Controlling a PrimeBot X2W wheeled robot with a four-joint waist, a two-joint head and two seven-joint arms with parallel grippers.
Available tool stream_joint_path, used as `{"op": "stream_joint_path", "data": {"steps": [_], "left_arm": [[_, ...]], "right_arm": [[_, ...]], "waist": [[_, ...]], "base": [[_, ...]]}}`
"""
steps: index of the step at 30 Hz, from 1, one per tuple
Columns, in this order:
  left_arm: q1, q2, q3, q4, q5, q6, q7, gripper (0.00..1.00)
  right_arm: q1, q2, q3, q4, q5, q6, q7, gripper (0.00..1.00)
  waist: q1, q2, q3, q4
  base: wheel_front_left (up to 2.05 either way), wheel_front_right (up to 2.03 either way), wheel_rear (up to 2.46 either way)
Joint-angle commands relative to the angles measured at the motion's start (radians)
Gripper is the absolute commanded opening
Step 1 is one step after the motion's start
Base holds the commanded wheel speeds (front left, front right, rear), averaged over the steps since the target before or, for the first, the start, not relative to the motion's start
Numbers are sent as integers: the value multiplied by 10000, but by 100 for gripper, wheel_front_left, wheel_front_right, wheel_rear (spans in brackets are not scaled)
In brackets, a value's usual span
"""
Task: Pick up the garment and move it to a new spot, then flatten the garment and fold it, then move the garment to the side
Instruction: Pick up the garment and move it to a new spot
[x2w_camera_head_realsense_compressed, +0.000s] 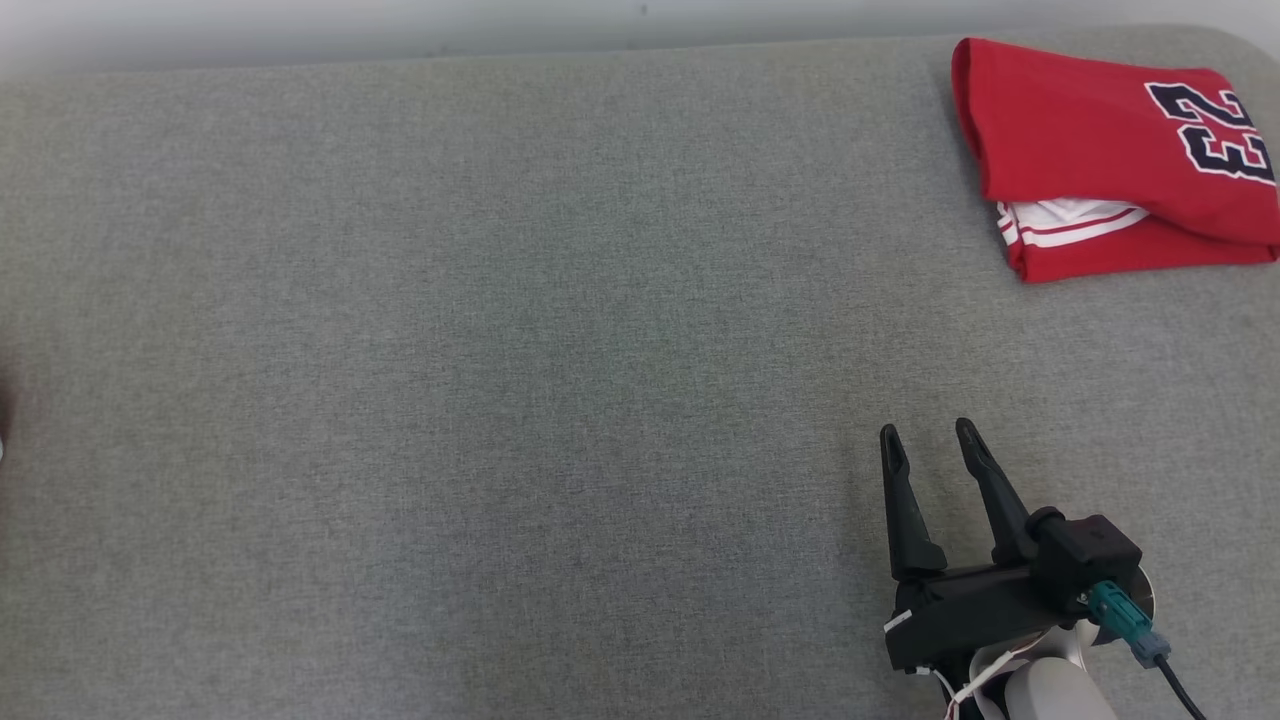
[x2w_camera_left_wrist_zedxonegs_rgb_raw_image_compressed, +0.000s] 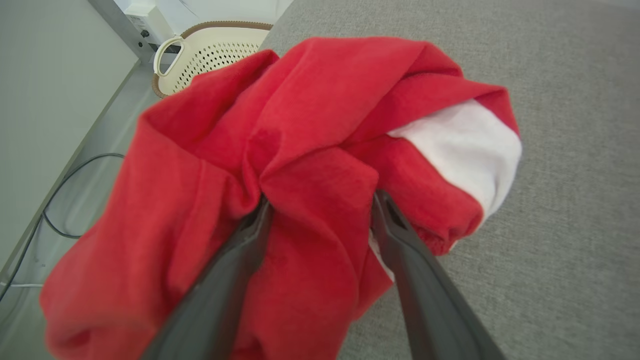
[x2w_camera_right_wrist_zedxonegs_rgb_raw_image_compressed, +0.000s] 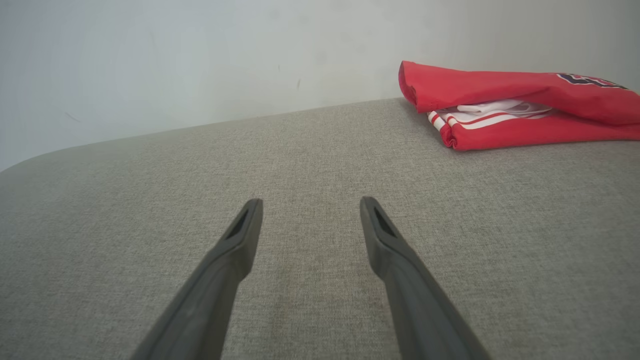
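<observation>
Your left gripper (x2w_camera_left_wrist_zedxonegs_rgb_raw_image_compressed: 320, 200) had its two fingers spread as wide as they go, pushed into the bunched red garment (x2w_camera_left_wrist_zedxonegs_rgb_raw_image_compressed: 320, 110). Cloth sat between the fingers and both tips showed against it. I think you were set to close and lift, not yet pinching.

The garment sat in a crumpled heap at the edge of the grey pad (x2w_camera_left_wrist_zedxonegs_rgb_raw_image_compressed: 575, 150), with the floor and a cream basket (x2w_camera_left_wrist_zedxonegs_rgb_raw_image_compressed: 215, 55) beyond it.

Your right gripper (x2w_camera_head_realsense_compressed: 927, 430) was low over the pad, fingers apart, with nothing in them. It was likely waiting its turn.

A folded red jersey (x2w_camera_head_realsense_compressed: 1090, 140) lay in the far right corner, well apart from that gripper. It was probably put aside as done.

I could not tell how much of the heap hung off the edge, or what kind of garment it was. The picture cut off the jersey's right side.
</observation>
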Motion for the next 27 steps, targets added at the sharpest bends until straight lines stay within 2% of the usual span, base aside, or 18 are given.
{"op": "stream_joint_path", "data": {"steps": [1, 2, 3, 14, 21, 27], "left_arm": [[-88, 29, -52, 192, 128, 57, -92, 85], [-119, 9, -89, 288, 139, 52, -169, 15], [-163, -19, -138, 386, 162, 47, -257, 0], [-733, -236, -638, 165, 77, -127, -2006, 0], [-1251, -457, -1504, -1065, 54, -190, -2646, 0], [-1463, -572, -2717, -2941, -342, -197, -2552, 0]], "right_arm": [[-113, -1, 25, 29, -82, 2, -47, 100], [-125, 0, 46, 35, -90, 2, -48, 100], [-128, -1, 62, 49, -101, 2, -48, 100], [81, -3, 72, 316, -75, 2, -48, 100], [266, -3, 104, 437, 101, 2, -48, 100], [369, -3, 132, 436, 290, 2, -48, 100]], "waist": [[-1, -1, 18, 30], [-1, -1, 16, 46], [-1, -1, 2, 69], [-1, -1, -701, 443], [-1, -1, -1244, 621], [-1, -1, -1582, 480]], "base": [[0, 0, 0], [0, 0, 0], [0, 0, 0], [0, 0, 0], [0, 0, 0], [0, 0, 0]]}}
